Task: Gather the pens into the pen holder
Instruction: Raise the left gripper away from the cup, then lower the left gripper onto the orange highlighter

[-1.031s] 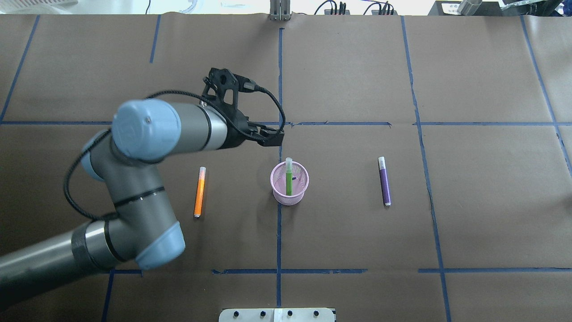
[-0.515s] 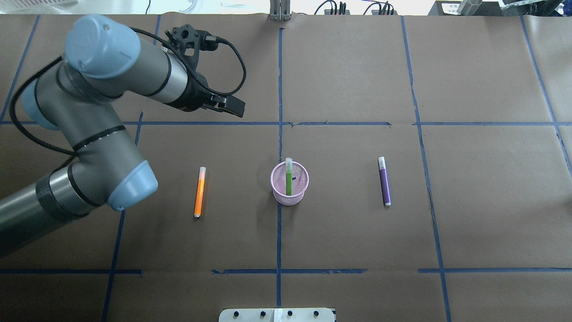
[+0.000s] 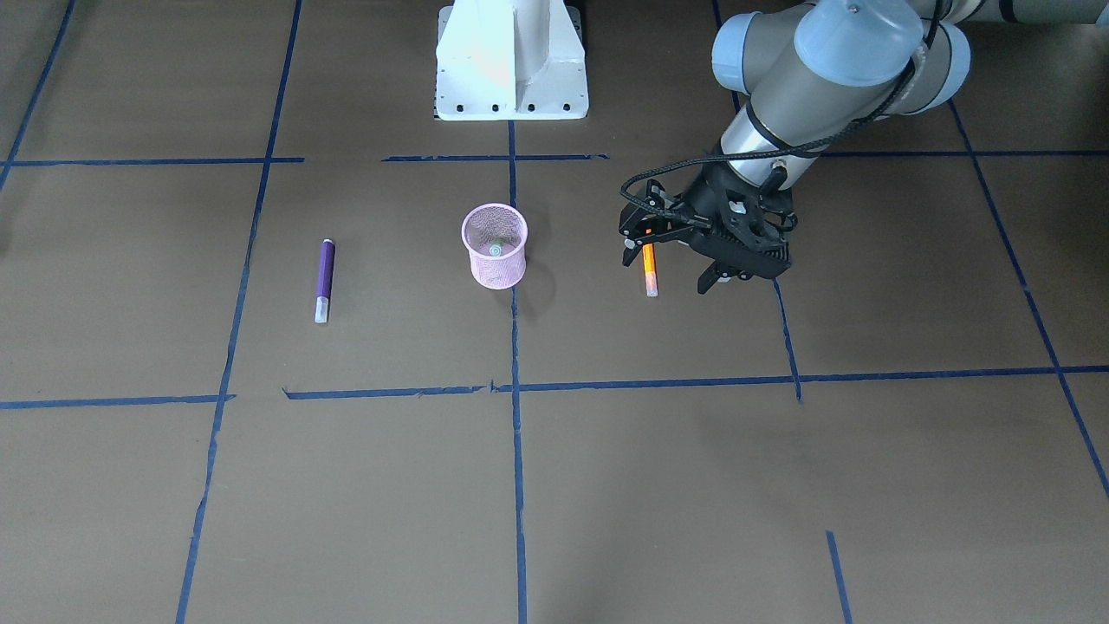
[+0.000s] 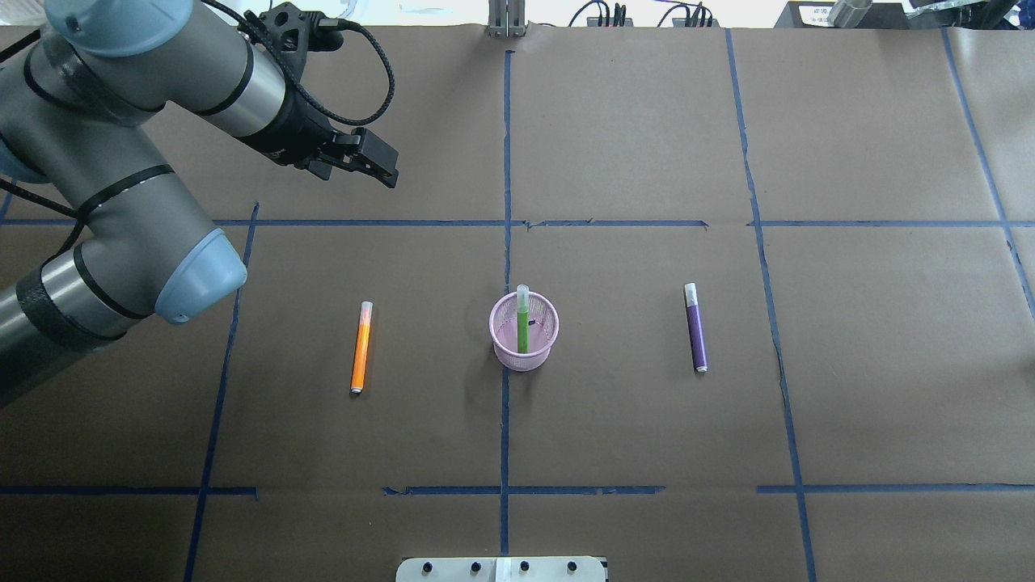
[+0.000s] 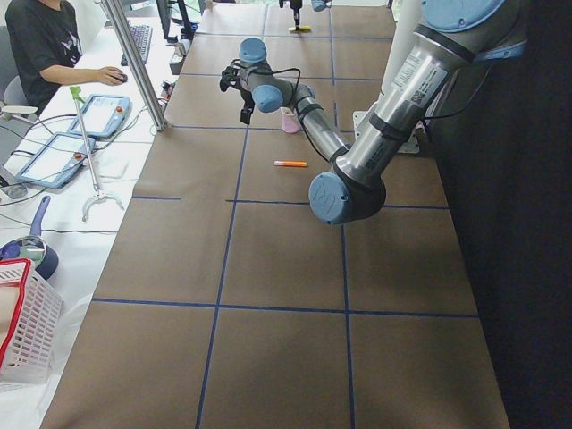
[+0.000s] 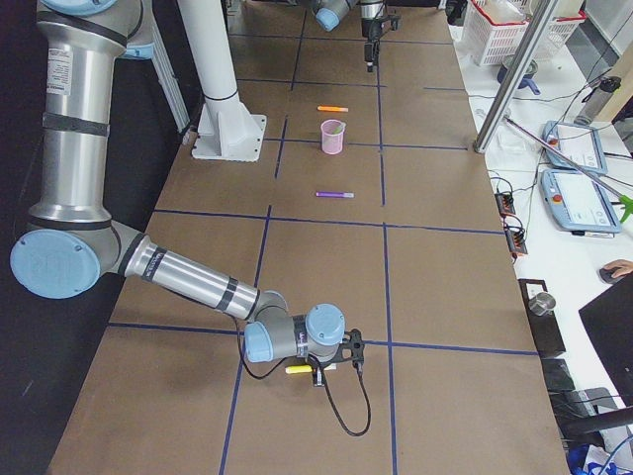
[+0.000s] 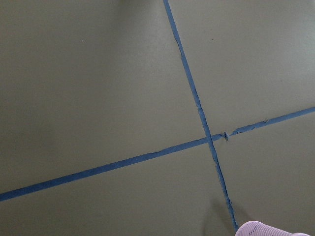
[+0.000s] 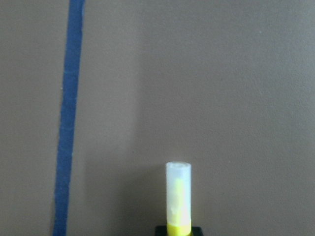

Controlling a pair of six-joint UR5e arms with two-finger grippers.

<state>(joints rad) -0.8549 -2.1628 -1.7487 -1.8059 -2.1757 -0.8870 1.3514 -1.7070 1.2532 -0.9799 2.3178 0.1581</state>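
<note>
Pen holder (image 4: pixel 525 360) is recorded upright at mid-table on a blue tape line (image 4: pixel 504 436). One pen is contained in it: the green pen (image 4: pixel 522 327), stood nearly vertical with its pale end above the rim and seen end-on inside the mesh in the front-facing view. The orange pen (image 4: pixel 361 349) lies flat on the brown paper (image 4: pixel 647 121) towards the robot's left of the holder. The purple pen (image 4: pixel 695 331) lies flat towards the robot's right. Both are well apart from the holder and roughly parallel, with their pale caps pointed away from the base. The left gripper (image 3: pixel 669 273) is noted raised above the table, beyond the orange pen on the side away from the base, and no pen is touched by it. Its jaws are seen spread wide, with nothing between them. A piece of the holder's rim is caught at the lower right corner of the left wrist view. The right gripper (image 6: pixel 341 358) is seen low at the table end on the robot's right, far from the holder, with a yellow pen (image 8: pixel 177 196) just at it. Whether that pen is gripped cannot be told.
</note>
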